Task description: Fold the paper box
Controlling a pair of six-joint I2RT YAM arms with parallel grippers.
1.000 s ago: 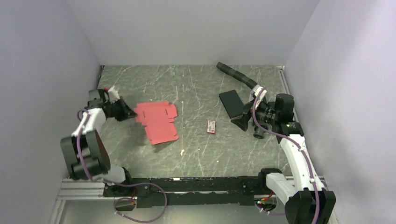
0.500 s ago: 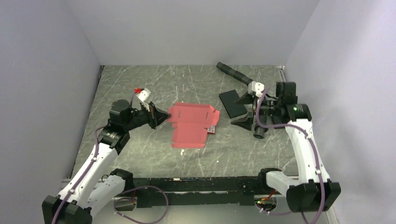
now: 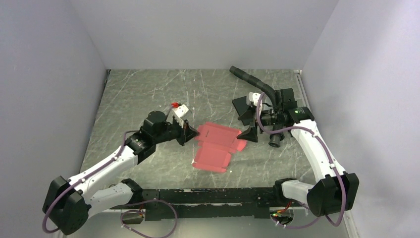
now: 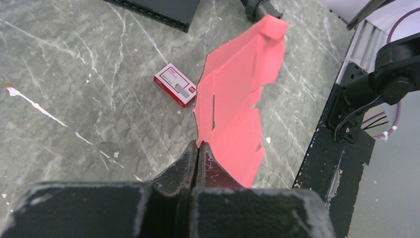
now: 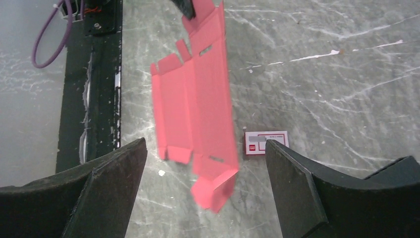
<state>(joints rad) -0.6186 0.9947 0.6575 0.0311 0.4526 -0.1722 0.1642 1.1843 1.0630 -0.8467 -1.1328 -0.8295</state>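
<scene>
The paper box is a flat red-pink die-cut sheet, held tilted above the table's middle. My left gripper is shut on its left edge; the left wrist view shows the jaws pinched on the sheet. My right gripper is open just right of the sheet's far right corner. In the right wrist view the paper box hangs between the open fingers, one end flap bent down, not touching them.
A tiny red-and-white card lies on the table by the sheet, also in the left wrist view. A black flat pad and a black tube lie at the back right. The black base rail runs along the near edge.
My left arm has carried the paper box from the left side to the table's middle. My right gripper has swung left toward the sheet's right corner.
</scene>
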